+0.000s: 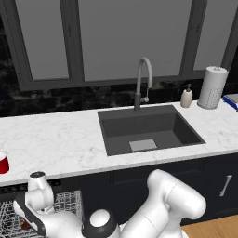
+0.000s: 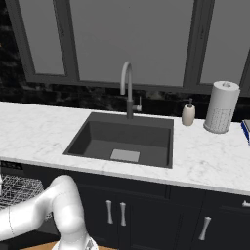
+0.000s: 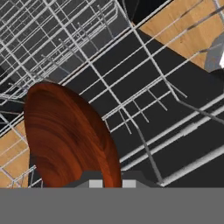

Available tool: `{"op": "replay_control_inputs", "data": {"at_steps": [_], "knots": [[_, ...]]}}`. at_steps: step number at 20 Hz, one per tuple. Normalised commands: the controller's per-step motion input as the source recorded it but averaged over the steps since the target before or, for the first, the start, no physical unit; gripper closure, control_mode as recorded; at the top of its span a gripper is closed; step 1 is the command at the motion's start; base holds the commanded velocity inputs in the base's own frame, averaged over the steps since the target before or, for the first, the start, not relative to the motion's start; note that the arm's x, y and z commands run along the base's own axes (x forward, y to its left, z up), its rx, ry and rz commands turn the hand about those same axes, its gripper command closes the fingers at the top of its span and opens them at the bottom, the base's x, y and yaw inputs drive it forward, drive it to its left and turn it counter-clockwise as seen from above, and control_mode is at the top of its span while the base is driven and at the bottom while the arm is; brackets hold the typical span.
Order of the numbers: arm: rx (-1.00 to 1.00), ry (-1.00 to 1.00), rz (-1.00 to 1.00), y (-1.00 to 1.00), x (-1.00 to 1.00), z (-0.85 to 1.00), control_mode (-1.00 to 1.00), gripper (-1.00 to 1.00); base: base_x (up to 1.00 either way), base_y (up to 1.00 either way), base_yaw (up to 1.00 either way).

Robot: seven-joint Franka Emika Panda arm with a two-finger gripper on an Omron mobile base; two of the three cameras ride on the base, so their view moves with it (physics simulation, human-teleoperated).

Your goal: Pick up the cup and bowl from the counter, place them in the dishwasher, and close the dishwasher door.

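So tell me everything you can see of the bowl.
The bowl is reddish-brown and glossy, with darker wood-like rings across its surface. In the hand view it stands on edge, seen nearly side-on as a tall oval, with the gripper shut on its rim at the bottom. It hangs over the white wire rack of the open dishwasher; whether it touches the wires cannot be told. In the left base view a sliver of it shows under the hand.

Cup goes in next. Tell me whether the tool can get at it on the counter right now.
Probably not yet. The tool is shut on the bowl, low over the dishwasher rack. The cup stands on the counter with nothing around it, so the way looks free once the bowl is released.
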Motion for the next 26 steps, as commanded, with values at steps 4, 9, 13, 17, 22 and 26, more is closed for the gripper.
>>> {"op": "replay_control_inputs", "data": {"at_steps": [4, 9, 13, 17, 22, 26], "knots": [[-0.08, 0.06, -0.04, 0.16, 0.13, -0.66, -1.00, 1.00, 0.00, 0.00, 0.00], [-0.05, 0.05, -0.03, 0.15, 0.04, -0.63, -1.00, 1.00, 0.00, 0.00, 0.00], [-0.01, 0.00, 0.00, 0.21, 0.00, -0.19, -1.00, 1.00, 0.00, 0.00, 0.00], [0.00, -0.06, 0.00, 0.17, 0.00, 0.06, -1.00, 1.00, 0.00, 0.00, 0.00], [0.03, -0.13, -0.02, 0.01, -0.03, 0.25, -1.00, 1.00, 0.00, 0.00, 0.00], [0.00, -0.13, -0.12, 0.00, 0.37, 0.05, -1.00, 1.00, 0.00, 0.00, 0.00]]}}
